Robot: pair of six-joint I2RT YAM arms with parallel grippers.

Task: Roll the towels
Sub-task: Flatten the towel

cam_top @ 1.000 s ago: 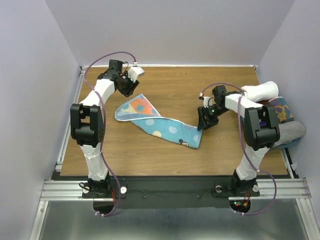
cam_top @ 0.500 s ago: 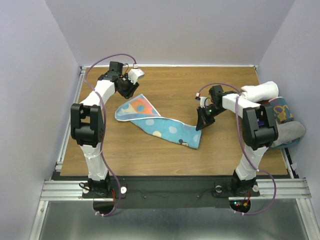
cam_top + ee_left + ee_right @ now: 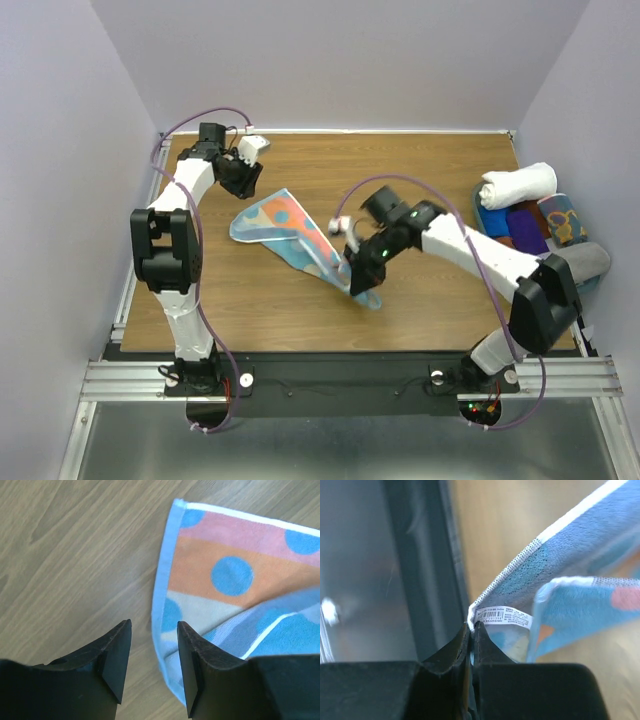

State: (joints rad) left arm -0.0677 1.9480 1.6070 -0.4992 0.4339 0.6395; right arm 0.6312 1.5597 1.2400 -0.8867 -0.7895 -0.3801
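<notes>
Right claw: my right gripper (image 3: 363, 272) is closed tightly on a corner of the dotted towel (image 3: 285, 222), a little below the centre of the top view.
Right grip detail: in the right wrist view I see the fingertips (image 3: 483, 641) pressed together on the white hem, just beside a small care label (image 3: 502, 616) with a barcode.
Left claw: my left gripper (image 3: 248, 178) stands half open in the upper left of the top view, and I see nothing between its jaws.
Left claw position: in the left wrist view the towel's blue edge lies on the wood near the right-hand fingertip; I cannot tell if it touches.
Dotted towel: light blue with orange, pink and cream bands and blue dots. Its upper left part lies flat on the table (image 3: 420, 160). The lower right end is lifted and folded over itself at the pinched corner.
Other towels: a white rolled towel (image 3: 517, 184) lies at the right edge of the top view. Below it I see a mustard and navy towel (image 3: 563, 222) in a small pile with a purple cloth (image 3: 527, 228) and a grey cloth (image 3: 582, 262).
Separation: the pile is well apart from both grippers.
</notes>
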